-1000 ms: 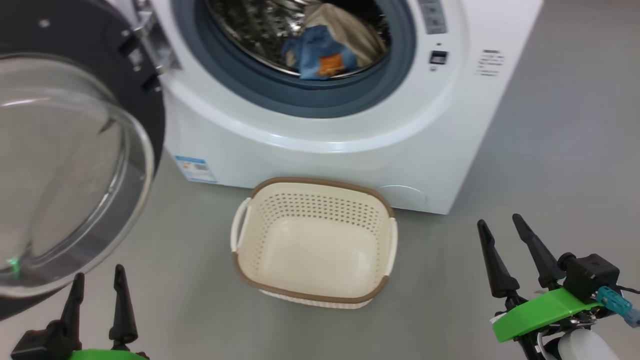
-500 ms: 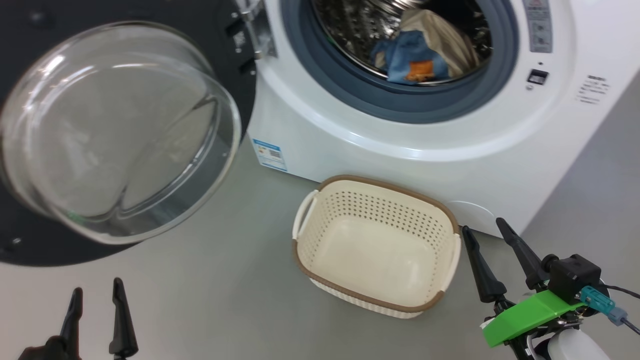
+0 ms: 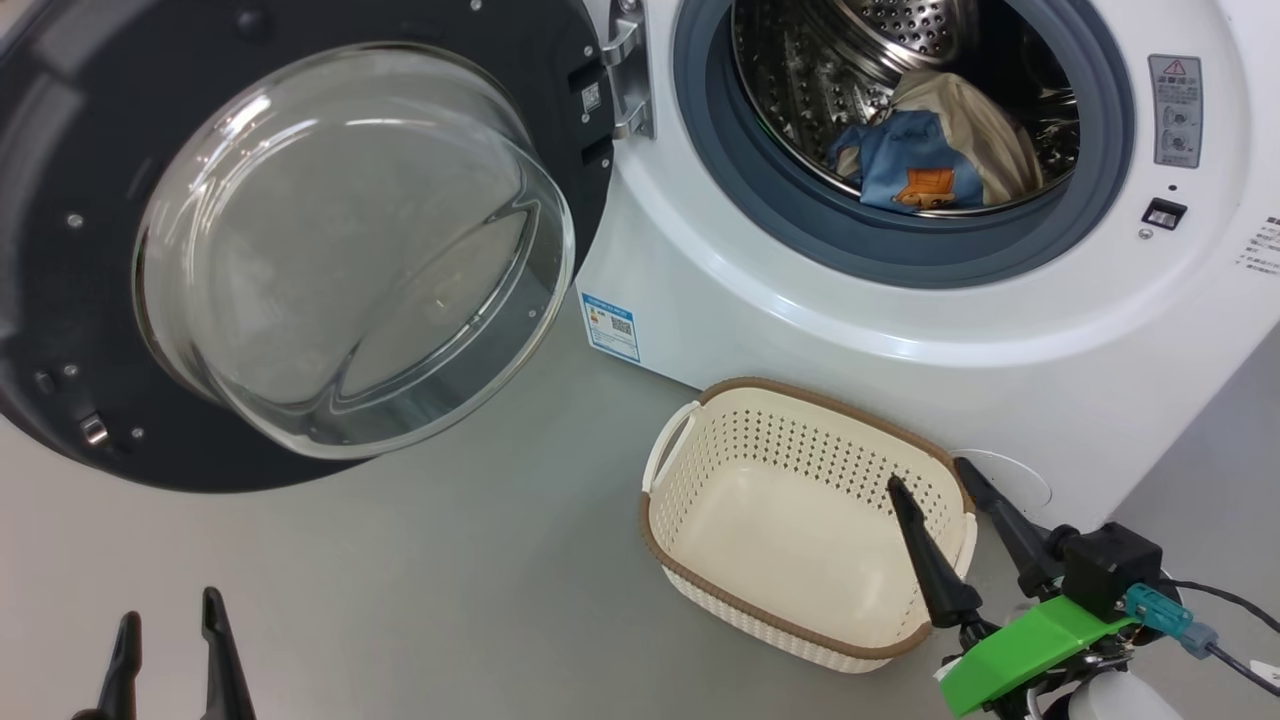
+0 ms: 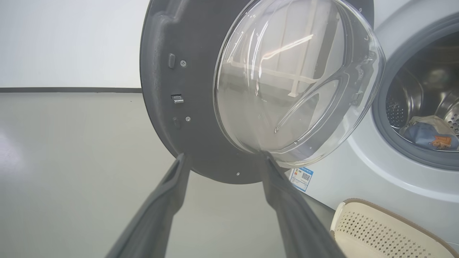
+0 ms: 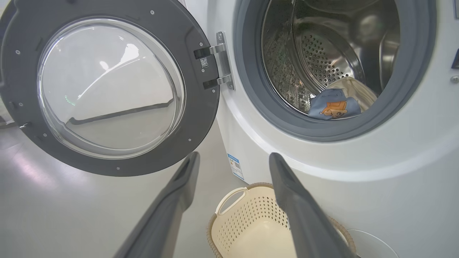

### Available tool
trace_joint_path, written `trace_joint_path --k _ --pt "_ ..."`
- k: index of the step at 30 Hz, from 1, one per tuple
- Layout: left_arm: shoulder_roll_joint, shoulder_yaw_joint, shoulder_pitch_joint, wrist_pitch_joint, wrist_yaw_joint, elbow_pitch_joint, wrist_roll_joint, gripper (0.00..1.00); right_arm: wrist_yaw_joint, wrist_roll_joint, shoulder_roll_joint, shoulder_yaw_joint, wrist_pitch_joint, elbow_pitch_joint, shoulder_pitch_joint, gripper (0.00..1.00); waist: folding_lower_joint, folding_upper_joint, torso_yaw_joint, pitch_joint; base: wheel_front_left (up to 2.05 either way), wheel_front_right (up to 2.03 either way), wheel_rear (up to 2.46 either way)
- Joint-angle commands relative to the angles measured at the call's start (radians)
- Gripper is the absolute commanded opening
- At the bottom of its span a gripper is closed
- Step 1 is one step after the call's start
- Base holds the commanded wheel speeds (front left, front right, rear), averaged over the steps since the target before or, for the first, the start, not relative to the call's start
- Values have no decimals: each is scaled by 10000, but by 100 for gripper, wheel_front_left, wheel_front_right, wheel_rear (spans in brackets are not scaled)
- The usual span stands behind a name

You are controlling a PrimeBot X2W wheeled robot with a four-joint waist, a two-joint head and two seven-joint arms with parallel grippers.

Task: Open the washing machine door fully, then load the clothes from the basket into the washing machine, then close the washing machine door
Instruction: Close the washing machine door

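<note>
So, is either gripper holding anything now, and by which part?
Nothing is held. The left gripper and the right gripper are both open and empty; the clothes lie inside the washing machine.

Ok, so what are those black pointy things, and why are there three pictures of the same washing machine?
The black pointy things are the robot's fingers. It has two arms, each ending in a gripper with two long fingers. The left gripper and the right gripper are both open and hold nothing. One picture comes from a camera on the robot's head, looking down. The other two come from cameras on its wrists, looking along the fingers. On the grey floor stands a white washing machine with its round door swung open. The clothes lie inside the drum, and the cream basket in front is empty.
</note>
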Motion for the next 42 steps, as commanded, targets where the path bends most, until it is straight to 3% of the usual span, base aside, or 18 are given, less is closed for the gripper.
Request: trace_joint_path --k 1,15,16,17,21,27,30,34,38,42 --pt "151 341 -99 -55 83 -351 -77 100 44 61 -128 224 -80 -168 -328 100 1 -1 20 55 0 0 0" --pt "151 347 -3 -55 283 -639 -650 100 44 179 -258 510 -80 -33 -703 100 1 -1 79 322 0 0 0" --pt "151 350 -33 -55 230 -655 -710 89 44 183 -255 485 -80 -33 -683 100 1 -1 73 321 0 0 0" --pt "151 373 -69 -55 178 -688 -750 63 44 183 -253 459 -80 -38 -659 100 1 -1 69 324 0 0 0" --pt "151 565 -282 -55 -85 -789 -884 0 44 154 -249 316 -80 -86 -546 100 1 -1 54 364 0 0 0" --pt "151 1143 -836 -55 -678 -745 -2001 0 44 78 -194 90 -80 -192 -367 100 1 -1 38 449 0 0 0" --pt "151 1635 -1334 -55 -984 -719 -3064 0 44 24 -162 53 -80 -239 -302 100 1 -1 38 511 0 0 0" --pt "290 1981 -1884 -55 -1096 -712 -3961 0 44 -3 -154 26 -80 -268 -272 100 1 -1 36 578 0 0 0" --pt "1425 1724 -2512 -55 -1107 -764 -6141 0 44 -35 -159 53 -80 -290 -312 100 1 -1 -35 708 0 0 0" --pt "3019 1417 -2949 115 -1109 -590 -8384 0 44 -47 -158 100 -80 -289 -365 100 1 -1 -132 812 6 -6 0"
